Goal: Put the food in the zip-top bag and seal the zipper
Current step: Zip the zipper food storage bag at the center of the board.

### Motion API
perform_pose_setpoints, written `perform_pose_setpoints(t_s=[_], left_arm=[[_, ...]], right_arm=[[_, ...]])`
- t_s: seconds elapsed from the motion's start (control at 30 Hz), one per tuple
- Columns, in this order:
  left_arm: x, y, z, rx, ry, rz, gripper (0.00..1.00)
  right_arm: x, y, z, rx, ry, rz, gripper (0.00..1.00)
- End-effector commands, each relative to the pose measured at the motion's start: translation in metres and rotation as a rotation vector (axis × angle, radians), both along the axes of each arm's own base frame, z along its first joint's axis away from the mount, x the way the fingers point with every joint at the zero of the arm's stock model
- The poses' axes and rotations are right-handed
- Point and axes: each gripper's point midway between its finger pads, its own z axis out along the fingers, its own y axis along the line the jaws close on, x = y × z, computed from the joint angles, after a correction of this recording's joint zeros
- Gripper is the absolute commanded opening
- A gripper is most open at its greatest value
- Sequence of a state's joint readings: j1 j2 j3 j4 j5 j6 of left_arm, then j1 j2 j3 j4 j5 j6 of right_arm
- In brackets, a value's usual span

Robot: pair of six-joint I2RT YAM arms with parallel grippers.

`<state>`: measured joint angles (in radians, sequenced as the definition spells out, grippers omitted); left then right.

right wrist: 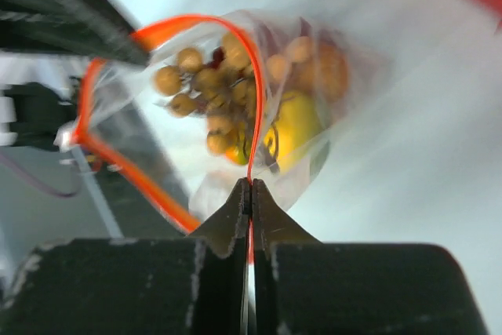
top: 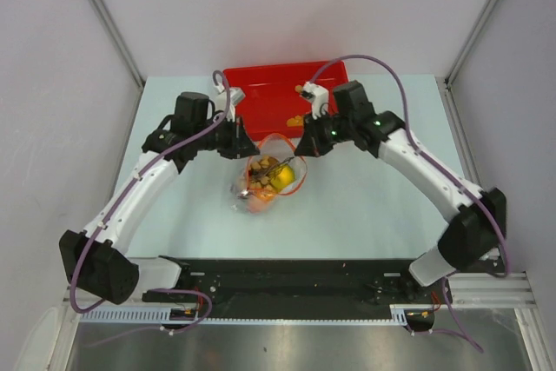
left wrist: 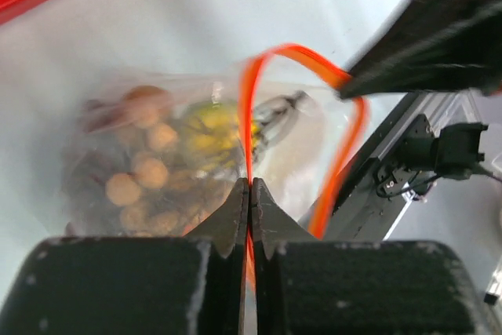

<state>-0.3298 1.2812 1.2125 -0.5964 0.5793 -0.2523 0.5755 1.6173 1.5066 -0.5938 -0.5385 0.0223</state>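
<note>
The clear zip-top bag (top: 265, 182) hangs between my two grippers over the table, its mouth held open in a loop. Its red-orange zipper (top: 276, 138) shows as a loop in the left wrist view (left wrist: 271, 56) and the right wrist view (right wrist: 169, 27). Inside lie the food: a tan ball cluster (right wrist: 196, 84), a yellow-green mango (right wrist: 296, 127) and tan balls (left wrist: 141, 170). My left gripper (left wrist: 249, 186) is shut on the zipper at the bag's left side (top: 248, 147). My right gripper (right wrist: 251, 186) is shut on the zipper at the right side (top: 300, 147).
The red tray (top: 282, 93) stands behind the bag at the table's back; several small orange pieces lie in it. A black rail (top: 287, 271) runs along the near edge between the arm bases.
</note>
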Motion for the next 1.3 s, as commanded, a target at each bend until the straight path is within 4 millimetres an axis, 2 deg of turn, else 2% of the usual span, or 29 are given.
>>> perform_pose_setpoints(t_s=[0.0, 0.03, 0.07, 0.17, 0.2, 0.27, 0.3, 0.33, 0.37, 0.4, 0.43, 0.47, 0.5, 0.53, 0.57, 0.6, 0.63, 0.67, 0.7, 0.73, 0.83, 0.97, 1.03, 1.2, 1.23, 1.27], left_arm=[[0.003, -0.014, 0.022, 0.006, -0.126, -0.111, 0.03], [0.002, -0.017, 0.018, 0.002, -0.114, -0.14, 0.04], [0.001, -0.019, 0.018, -0.002, -0.12, -0.162, 0.06], [-0.006, -0.024, 0.024, -0.027, -0.18, -0.254, 0.38], [-0.01, -0.025, 0.029, -0.037, -0.203, -0.28, 0.57], [-0.015, -0.016, 0.037, -0.037, -0.28, -0.272, 0.72], [-0.02, -0.012, 0.041, -0.055, -0.312, -0.273, 0.87], [-0.023, -0.001, 0.027, -0.057, -0.303, -0.249, 0.93], [-0.033, 0.007, 0.047, -0.056, -0.444, -0.26, 0.97], [-0.039, 0.011, 0.045, -0.046, -0.487, -0.266, 1.0], [-0.049, 0.016, 0.025, -0.026, -0.494, -0.28, 1.0], [-0.059, 0.02, 0.03, -0.001, -0.606, -0.304, 1.0], [-0.067, 0.022, 0.021, 0.009, -0.632, -0.319, 0.99], [-0.078, 0.022, -0.005, 0.008, -0.614, -0.362, 0.99], [-0.085, 0.021, -0.011, 0.011, -0.663, -0.412, 0.99], [-0.092, 0.02, -0.007, -0.001, -0.742, -0.443, 0.99], [-0.101, 0.016, -0.025, -0.028, -0.739, -0.49, 0.99], [-0.102, 0.016, -0.029, -0.03, -0.769, -0.495, 1.0], [-0.096, 0.013, -0.024, -0.033, -0.838, -0.487, 0.99], [-0.095, 0.013, -0.037, -0.033, -0.82, -0.486, 1.0], [-0.084, 0.008, -0.052, -0.024, -0.837, -0.51, 0.97], [-0.076, -0.003, -0.054, -0.085, -0.889, -0.547, 0.95], [-0.074, -0.015, -0.049, -0.112, -0.923, -0.562, 0.92], [-0.07, -0.039, -0.047, -0.125, -0.952, -0.579, 0.78], [-0.068, -0.042, -0.045, -0.128, -0.951, -0.581, 0.73], [-0.067, -0.044, -0.053, -0.124, -0.91, -0.586, 0.55]], right_arm=[[-0.041, -0.025, 0.049, 0.207, 0.213, -0.217, 0.0], [-0.042, -0.037, 0.056, 0.236, 0.223, -0.264, 0.0], [-0.046, -0.043, 0.043, 0.225, 0.265, -0.301, 0.0], [-0.052, -0.058, 0.037, 0.232, 0.321, -0.388, 0.0], [-0.053, -0.06, 0.035, 0.226, 0.329, -0.403, 0.0], [-0.05, -0.07, 0.028, 0.202, 0.316, -0.444, 0.0], [-0.05, -0.075, 0.021, 0.186, 0.322, -0.46, 0.0], [-0.05, -0.079, 0.016, 0.178, 0.339, -0.474, 0.0], [-0.047, -0.088, 0.014, 0.178, 0.345, -0.503, 0.0], [-0.046, -0.092, 0.008, 0.17, 0.364, -0.519, 0.0], [-0.047, -0.094, 0.008, 0.177, 0.37, -0.519, 0.0], [-0.046, -0.095, 0.009, 0.181, 0.371, -0.524, 0.0], [-0.044, -0.099, 0.01, 0.186, 0.368, -0.535, 0.0], [-0.045, -0.099, 0.01, 0.189, 0.372, -0.531, 0.0], [-0.045, -0.1, 0.011, 0.192, 0.375, -0.535, 0.0], [-0.045, -0.1, 0.01, 0.191, 0.377, -0.537, 0.0], [-0.045, -0.099, 0.01, 0.195, 0.382, -0.533, 0.0], [-0.045, -0.1, 0.011, 0.197, 0.384, -0.535, 0.0], [-0.044, -0.1, 0.011, 0.2, 0.385, -0.537, 0.0], [-0.045, -0.1, 0.011, 0.203, 0.392, -0.532, 0.0], [-0.045, -0.1, 0.013, 0.209, 0.39, -0.529, 0.0], [-0.045, -0.102, 0.012, 0.209, 0.397, -0.53, 0.0], [-0.044, -0.103, 0.012, 0.21, 0.396, -0.532, 0.0], [-0.044, -0.103, 0.012, 0.213, 0.401, -0.527, 0.0], [-0.045, -0.104, 0.013, 0.215, 0.396, -0.525, 0.0], [-0.043, -0.106, 0.014, 0.218, 0.391, -0.532, 0.0]])
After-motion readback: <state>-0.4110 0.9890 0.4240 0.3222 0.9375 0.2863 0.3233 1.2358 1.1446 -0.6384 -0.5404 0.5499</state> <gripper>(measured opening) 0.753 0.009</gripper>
